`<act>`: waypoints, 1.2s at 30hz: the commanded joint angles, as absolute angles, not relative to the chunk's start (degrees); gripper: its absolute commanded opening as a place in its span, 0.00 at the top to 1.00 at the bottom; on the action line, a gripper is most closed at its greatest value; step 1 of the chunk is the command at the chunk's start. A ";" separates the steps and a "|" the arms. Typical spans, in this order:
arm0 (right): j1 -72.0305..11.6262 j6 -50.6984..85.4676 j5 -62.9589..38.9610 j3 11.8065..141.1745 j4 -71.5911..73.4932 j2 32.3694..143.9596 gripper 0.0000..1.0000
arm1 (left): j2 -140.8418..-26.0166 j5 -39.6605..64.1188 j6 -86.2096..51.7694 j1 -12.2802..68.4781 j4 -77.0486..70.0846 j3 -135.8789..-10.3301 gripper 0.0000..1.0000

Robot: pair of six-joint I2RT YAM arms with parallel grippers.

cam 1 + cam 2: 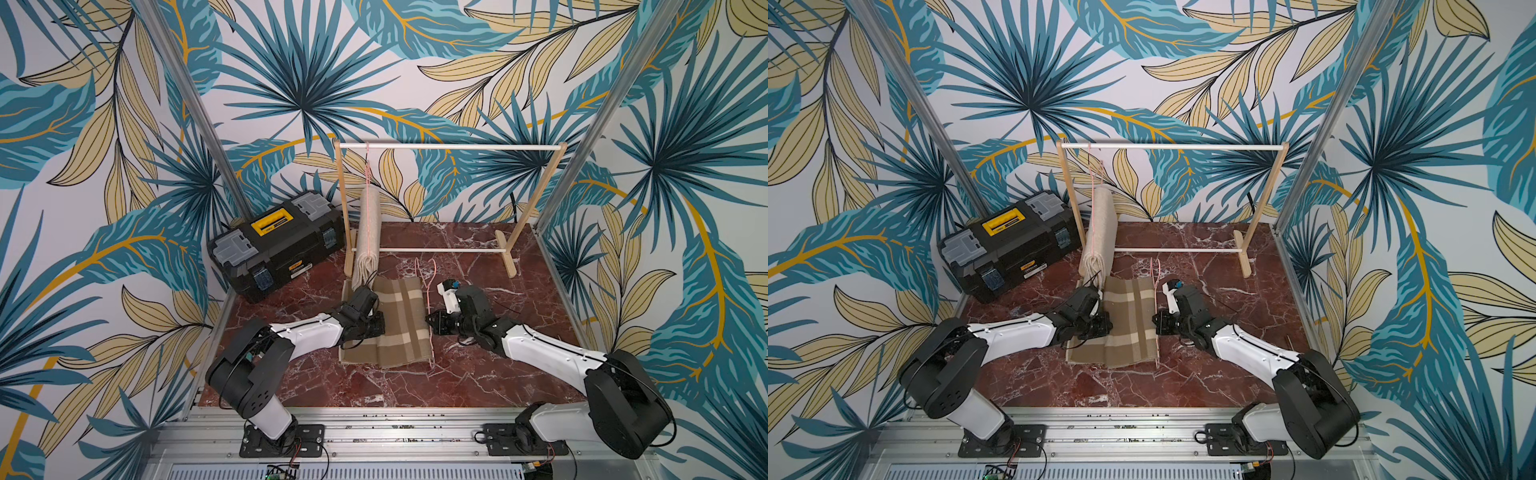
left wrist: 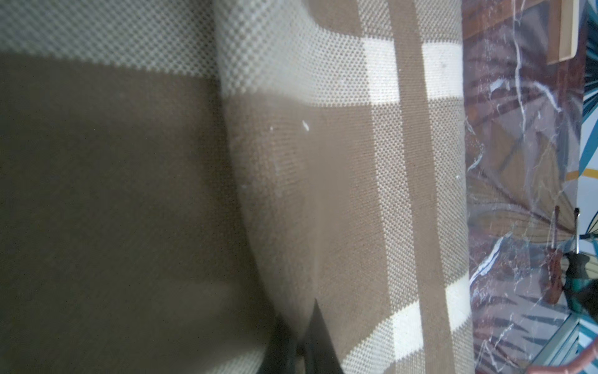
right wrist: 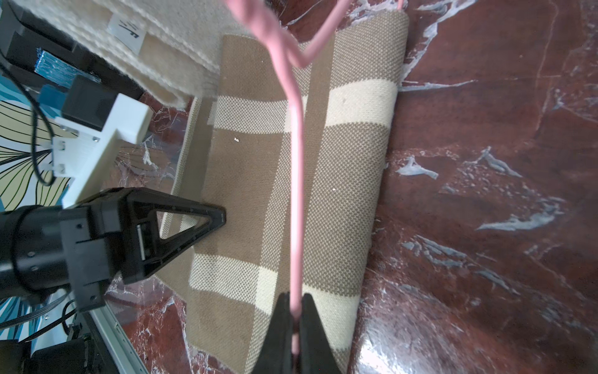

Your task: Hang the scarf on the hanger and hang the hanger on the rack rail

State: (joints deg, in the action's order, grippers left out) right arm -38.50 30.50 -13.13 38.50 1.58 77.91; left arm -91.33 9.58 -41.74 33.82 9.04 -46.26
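**Plaid scarf on the table, both pincers closed: left on cloth, right on wire**

The plaid scarf (image 1: 401, 322) lies folded on the marble tabletop (image 1: 478, 370), centre and near, not yet hung. The pink wire hanger (image 3: 296, 194) runs along its right side, hook pointing far. The left gripper (image 2: 302, 330) has its jaws shut on a raised pinch of the scarf's left part, probably so it can lift that side and feed it over the wire. The right gripper (image 3: 294, 302) is clamped on the hanger's bar, likely to steady it. Whether the cloth already passes through the hanger cannot be told. At the far side stands the wooden rack (image 1: 453, 146), where 1 cream scarf (image 1: 369, 232) hangs at its left end — the toolbox (image 1: 278, 241) sits far left.
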 commanded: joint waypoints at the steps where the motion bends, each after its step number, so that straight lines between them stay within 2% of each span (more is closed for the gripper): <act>1: -38.00 31.68 -10.82 37.61 -1.16 76.08 1.00 | -88.33 11.01 -34.60 31.41 18.95 -50.56 0.98; 7: -36.71 32.94 -7.59 34.95 -4.63 70.03 1.00 | -89.79 17.50 -24.58 24.55 29.59 -55.15 0.99; 12: -35.64 33.45 -4.77 31.71 -7.73 67.56 1.00 | -94.76 19.86 -22.47 23.20 27.92 -55.98 0.99; 18: -33.43 35.43 -2.37 27.58 -8.59 63.04 1.00 | -94.61 19.38 -27.38 27.11 22.42 -55.30 0.99; 28: -32.20 37.08 5.67 29.67 -13.29 57.43 1.00 | -94.35 16.61 -36.01 38.18 17.07 -60.81 1.00; 36: -31.39 35.17 2.03 30.18 -15.25 59.56 1.00 | -95.05 17.19 -35.86 36.03 16.54 -59.13 1.00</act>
State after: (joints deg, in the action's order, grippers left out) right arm -31.75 36.03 2.52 29.80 -14.04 57.95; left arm -94.76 17.10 -35.59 37.71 17.47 -59.90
